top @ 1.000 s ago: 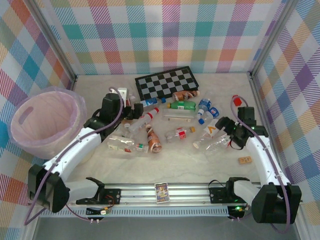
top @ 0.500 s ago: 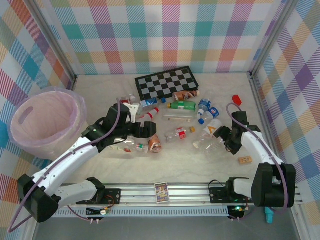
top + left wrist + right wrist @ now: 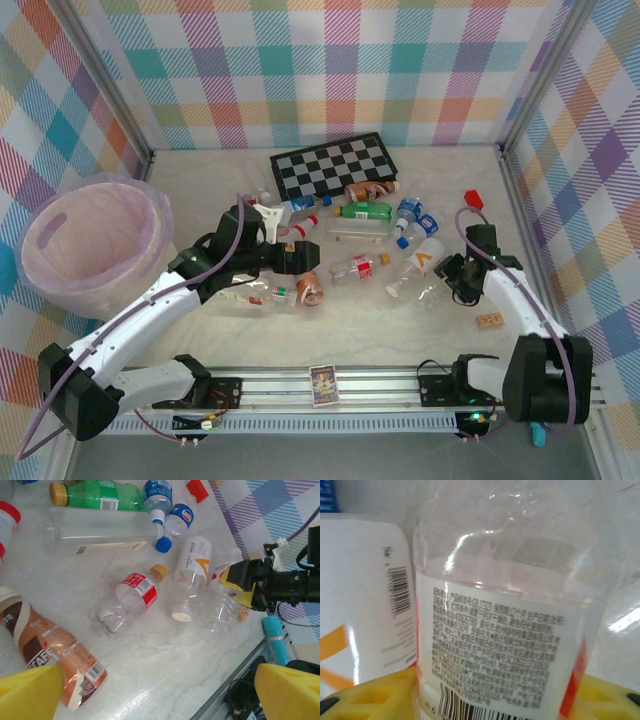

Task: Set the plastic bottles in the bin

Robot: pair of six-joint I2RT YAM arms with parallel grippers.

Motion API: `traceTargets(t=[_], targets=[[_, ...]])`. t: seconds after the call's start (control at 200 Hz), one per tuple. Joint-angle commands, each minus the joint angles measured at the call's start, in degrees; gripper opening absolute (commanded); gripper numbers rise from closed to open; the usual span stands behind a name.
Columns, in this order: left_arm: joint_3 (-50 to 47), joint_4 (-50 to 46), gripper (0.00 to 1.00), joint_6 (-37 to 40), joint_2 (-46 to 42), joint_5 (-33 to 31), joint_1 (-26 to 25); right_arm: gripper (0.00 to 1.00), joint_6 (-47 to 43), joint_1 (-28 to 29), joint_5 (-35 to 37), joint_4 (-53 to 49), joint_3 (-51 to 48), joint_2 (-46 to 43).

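Note:
Several plastic bottles lie mid-table: a brown one (image 3: 308, 285), a green one (image 3: 365, 210), a clear red-labelled one (image 3: 132, 592) and a white-labelled one (image 3: 192, 570). My right gripper (image 3: 450, 272) is shut on a clear bottle (image 3: 420, 285) lying at the right end of the group. In the right wrist view that bottle's white printed label (image 3: 495, 650) sits between the yellow fingers (image 3: 370, 695). My left gripper (image 3: 290, 258) hangs open over bare table beside the brown bottle (image 3: 55, 650), holding nothing. The bin (image 3: 90, 240), cream with a pink liner, stands at the far left.
A checkerboard (image 3: 335, 162) lies at the back behind the bottles. A small red block (image 3: 473, 199) sits at the right rear and a small wooden block (image 3: 489, 321) near the right arm. Checked walls enclose the table, and a metal rail (image 3: 330, 385) runs along the front.
My right gripper has dropped to the clear bottle and closed on it. The left arm has swung from the back of the pile forward to above the brown bottle, still open.

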Motion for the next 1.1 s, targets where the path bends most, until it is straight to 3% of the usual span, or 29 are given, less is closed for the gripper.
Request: traceTargets(t=[0.0,0.115,0.25,0.32,0.455,0.795,1.095], targets=[[1.19,4.66,1.00,-0.84,1.38,4.09,-1.17,0.56,-2.58,0.17,-2.66,-5.93,2.48,-5.42],[0.90,11.72,1.00,-2.50,3.38,9.85,-2.09,0.56,-4.48,2.75,-7.85,-6.68,4.66,-11.03],[1.99,16.09,1.00,-2.99,6.84,12.83,-4.78,0.56,-8.37,11.92,-11.51,-5.53,11.07,-12.37],[3.07,16.98,1.00,-2.83,8.91,12.84,-6.28,0.56,-7.58,16.20,-12.94,-2.66,12.83,-12.84],[5.04,17.79,1.00,-2.22,12.74,12.53,-8.70,0.56,-2.87,18.56,-21.89,4.27,13.90,-11.00],[7.67,19.55,1.00,-2.26,18.41,9.23,-11.78,0.55,1.30,24.21,-28.47,13.31,16.83,-4.56],[7.71,21.34,0.72,-3.50,19.86,9.68,-11.85,0.55,3.09,24.92,-30.15,17.47,16.04,-3.23]])
